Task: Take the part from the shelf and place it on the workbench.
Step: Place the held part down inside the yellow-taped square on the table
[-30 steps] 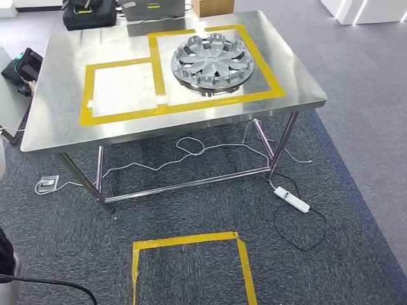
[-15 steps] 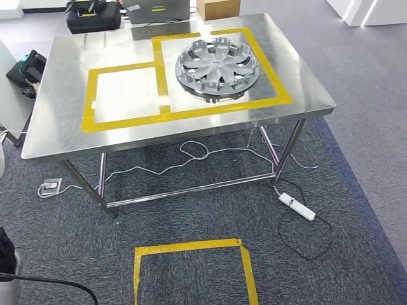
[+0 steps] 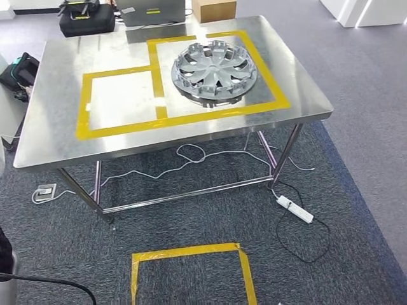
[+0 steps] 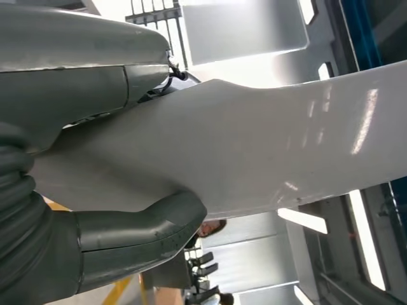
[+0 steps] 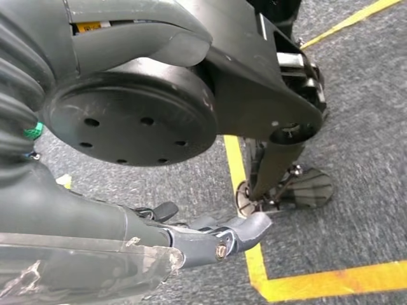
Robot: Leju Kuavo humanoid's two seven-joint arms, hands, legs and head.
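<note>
A grey wheel cover (image 3: 214,68) lies flat on the steel workbench (image 3: 53,121), inside the right-hand rectangle of yellow tape (image 3: 269,70). The bench stands a step ahead of me across grey carpet. In the left wrist view my left hand (image 4: 62,95) has its thumb (image 4: 144,232) and fingers spread apart, with a smooth light grey part gripped between them. My right hand (image 5: 110,235) hangs above the carpet with its fingers (image 5: 240,232) stretched out, holding nothing.
A second taped rectangle (image 3: 82,105) marks the bench's left half. A yellow tape square (image 3: 187,251) is on the floor in front of me. Under the bench run cables and a white power strip (image 3: 294,210). Black bags (image 3: 86,19) and a cardboard box (image 3: 213,9) sit beyond the far edge.
The whole head picture has shifted a little, so the camera moved. The wheel cover stays in the same taped rectangle on the bench.
</note>
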